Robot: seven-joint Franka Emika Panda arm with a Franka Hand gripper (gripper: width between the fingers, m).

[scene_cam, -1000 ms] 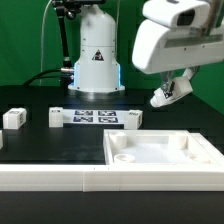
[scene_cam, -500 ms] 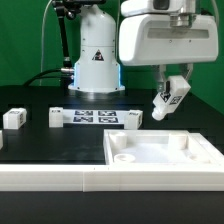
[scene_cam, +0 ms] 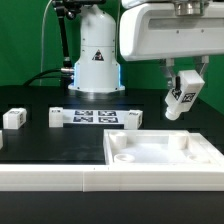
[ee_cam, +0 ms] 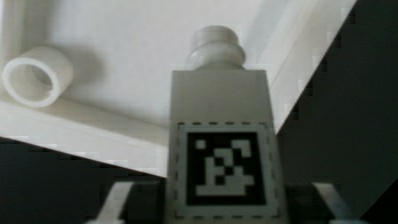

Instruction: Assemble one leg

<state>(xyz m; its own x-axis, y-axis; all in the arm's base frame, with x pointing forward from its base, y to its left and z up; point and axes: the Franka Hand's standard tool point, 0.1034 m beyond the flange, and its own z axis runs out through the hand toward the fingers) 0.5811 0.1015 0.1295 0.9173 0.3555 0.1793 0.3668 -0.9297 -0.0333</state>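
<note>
The leg is a small white rectangular post with a black-and-white square tag on the face that shows. In the wrist view its free end narrows to a rounded, stepped peg. The gripper clamps the post between its fingers, closed against the tagged end. The post hangs in the air above the far corner of the panel, clear of it. Its long axis is steep but tilted, peg end down toward the panel, beside a round socket.
</note>
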